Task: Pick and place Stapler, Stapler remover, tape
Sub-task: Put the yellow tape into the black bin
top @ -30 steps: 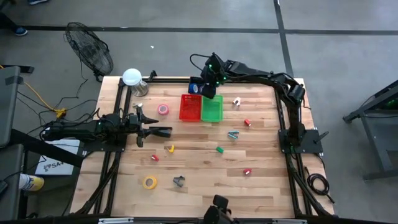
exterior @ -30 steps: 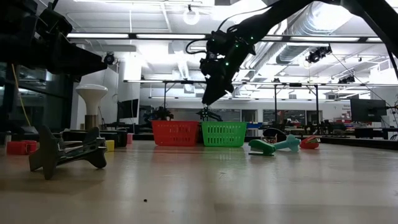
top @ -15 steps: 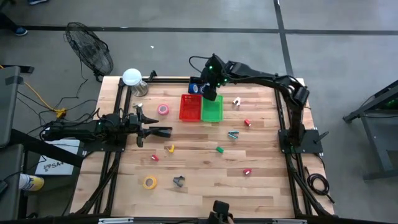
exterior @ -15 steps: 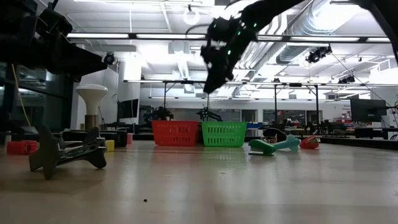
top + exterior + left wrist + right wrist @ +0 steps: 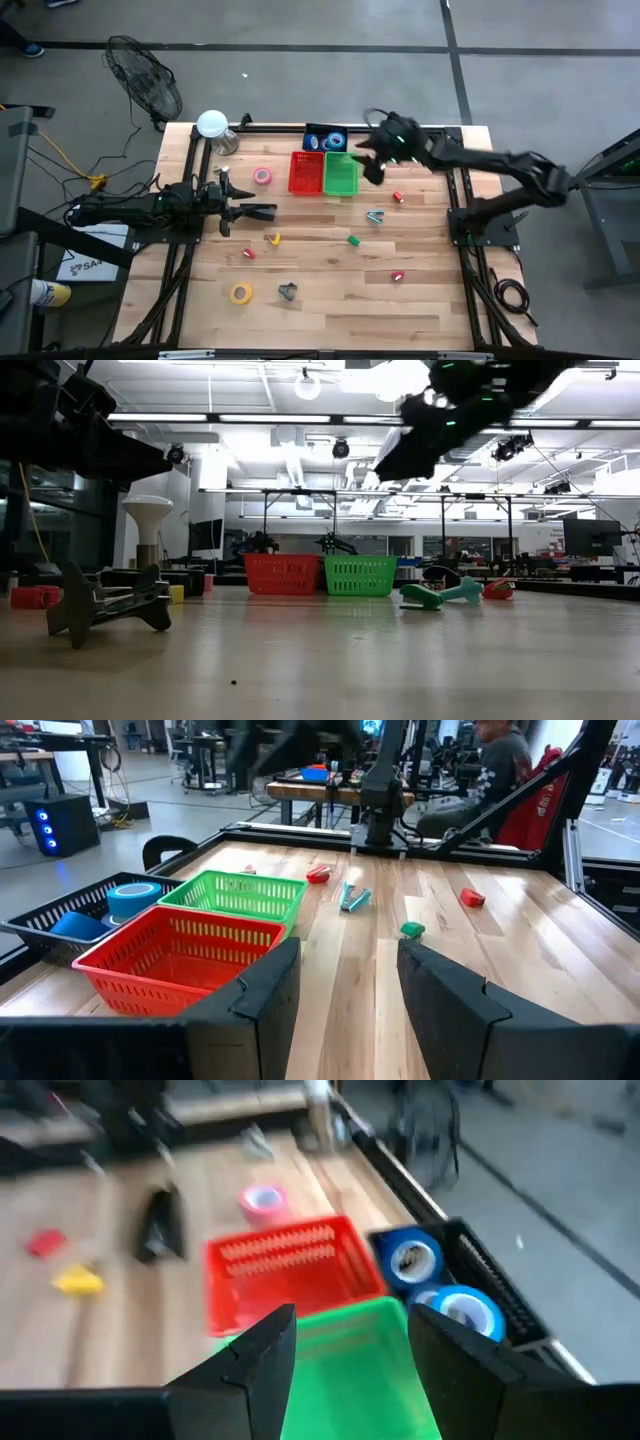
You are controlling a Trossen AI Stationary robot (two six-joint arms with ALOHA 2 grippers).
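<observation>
**A:** Nearest the front edge there's one yellow tape roll [image 5: 240, 293], flat, hole up. Near it a grey staple remover [image 5: 288, 290] lies on its side, its length running across the table.

**B:** And further in?

**A:** Scattered bits: three red pieces [image 5: 248, 253], one yellow piece [image 5: 273, 238], one green piece [image 5: 353, 240]. A teal staple remover [image 5: 374, 216] lies toward the right.

**B:** The left gripper [image 5: 270, 211]?

**A:** Well above the table on the left side, pointing right, fingers apart, nothing between them. The pink tape roll [image 5: 262, 176] lies flat just behind it.

**B:** Farther back?

**A:** The red basket [image 5: 306, 172] and green basket [image 5: 340, 175] stand side by side. Behind them is a black tray [image 5: 312, 130] with three blue tape rolls [image 5: 335, 140]. That's five rolls. The right gripper [image 5: 372, 170] hangs high, just right of the green basket, fingers spread and empty. The stapler lies on the table just right of the left gripper's fingers.
</observation>
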